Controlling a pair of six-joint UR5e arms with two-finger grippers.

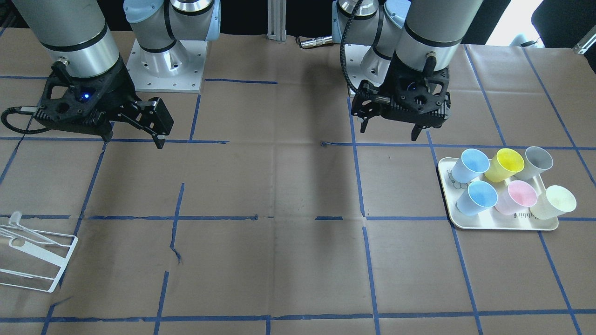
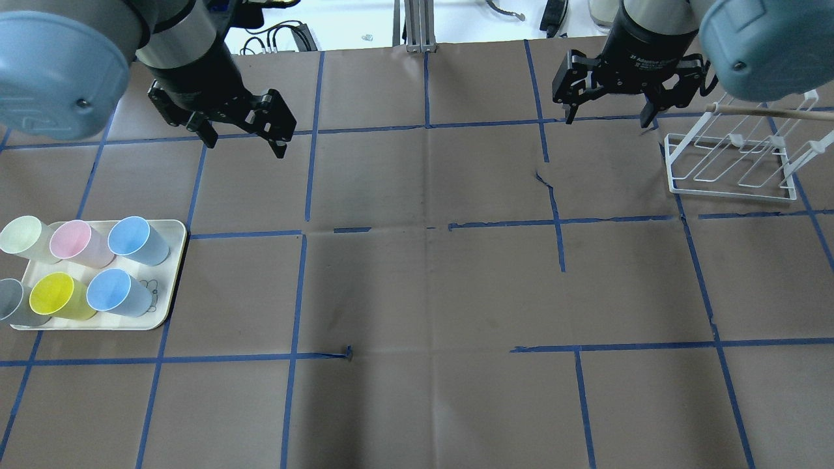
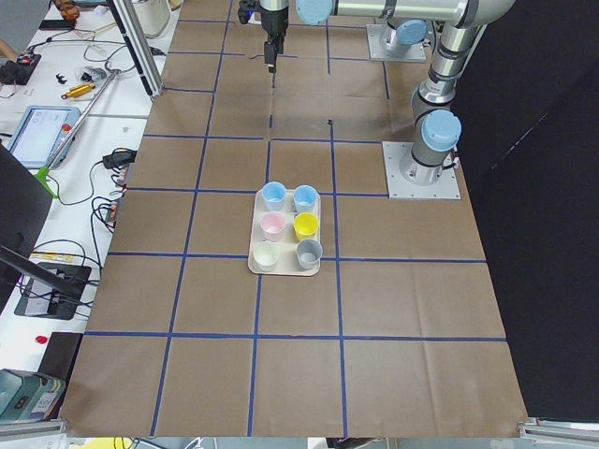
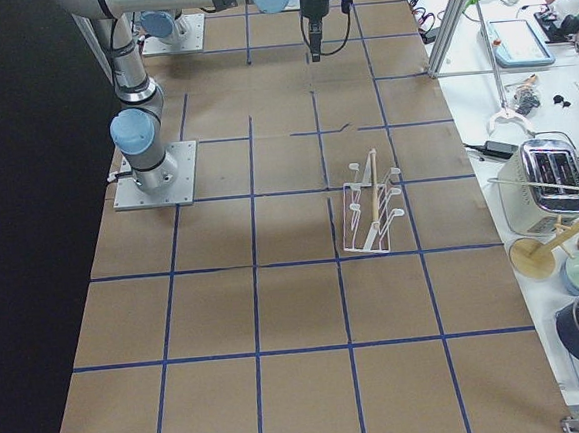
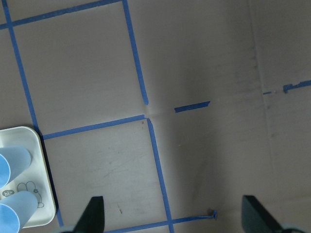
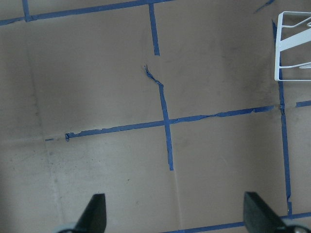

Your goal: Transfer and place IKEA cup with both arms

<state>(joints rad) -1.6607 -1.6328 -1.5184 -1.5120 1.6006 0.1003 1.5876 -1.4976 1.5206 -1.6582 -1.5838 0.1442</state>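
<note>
Two identical light-blue IKEA cups (image 2: pixel 138 240) (image 2: pixel 117 293) stand upright on the robot-right edge of a cream tray (image 2: pixel 171 273); they also show in the front view (image 1: pixel 471 165) (image 1: pixel 477 197) and at the left edge of the left wrist view (image 5: pixel 12 162). My left gripper (image 2: pixel 246 144) (image 1: pixel 389 132) hovers open and empty above the table, beyond the tray and apart from it. My right gripper (image 2: pixel 607 119) (image 1: pixel 135 137) is open and empty, high above the table beside the white rack. Both wrist views show fingertips (image 5: pixel 95 213) (image 6: pixel 95 213) wide apart.
The tray also holds a yellow cup (image 1: pixel 504 164), a pink cup (image 1: pixel 516 197), a grey cup (image 1: pixel 535 162) and a pale cream cup (image 1: pixel 554 202). A white wire rack (image 2: pixel 730 163) stands at the robot's far right. Brown paper with blue tape lines covers the table.
</note>
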